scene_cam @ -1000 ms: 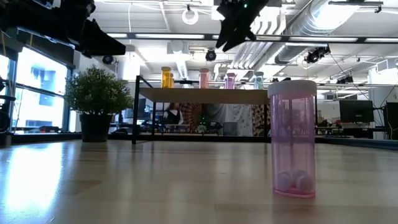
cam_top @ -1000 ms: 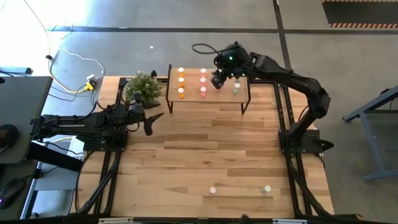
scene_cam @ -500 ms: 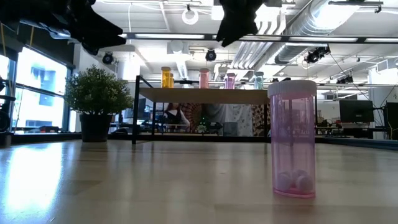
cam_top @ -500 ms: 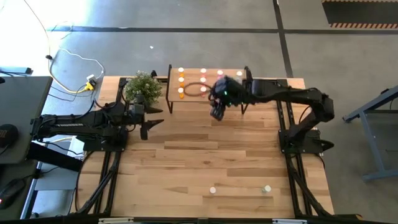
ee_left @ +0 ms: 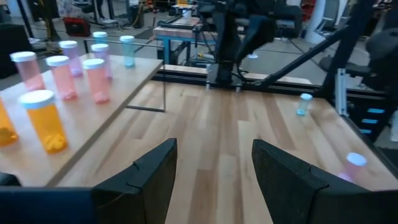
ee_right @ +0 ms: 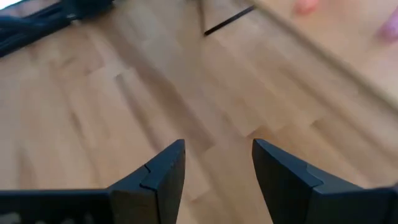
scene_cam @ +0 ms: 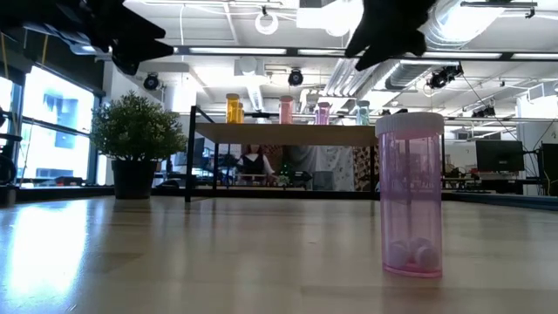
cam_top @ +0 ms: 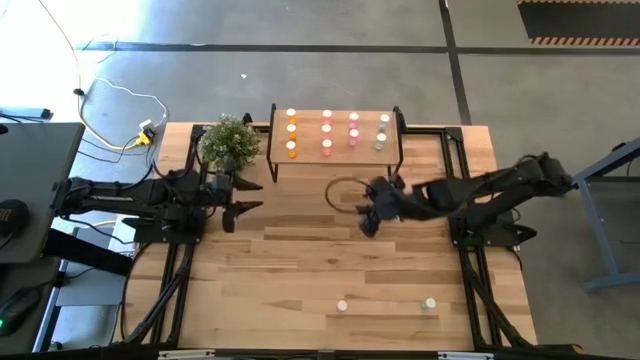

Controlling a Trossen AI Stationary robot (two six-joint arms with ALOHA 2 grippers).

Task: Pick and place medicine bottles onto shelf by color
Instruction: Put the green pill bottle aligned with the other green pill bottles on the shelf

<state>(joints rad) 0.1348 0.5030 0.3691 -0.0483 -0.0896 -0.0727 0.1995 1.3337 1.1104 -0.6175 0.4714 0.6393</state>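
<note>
In the high view the left gripper (cam_top: 238, 197) sits at centre-left beside the potted plant (cam_top: 229, 139), fingers apart and empty. The shelf (cam_top: 336, 131) at upper centre carries rows of medicine bottles (cam_top: 291, 134) — orange, pink, pale green. The right gripper (cam_top: 368, 218) hangs below the shelf at mid-frame, open, holding nothing. Two bottles — pink bottle (cam_top: 342, 305) and green bottle (cam_top: 429, 302) — stand on the worktop (cam_top: 300, 270) at the bottom, well apart from it.

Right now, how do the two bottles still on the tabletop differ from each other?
The pink bottle has a pale pink body; the green bottle looks pale green. In the high view the pink bottle stands nearer the table's middle, the green bottle toward the right arm's side. Both stand upright, white-capped, off the shelf.
</note>
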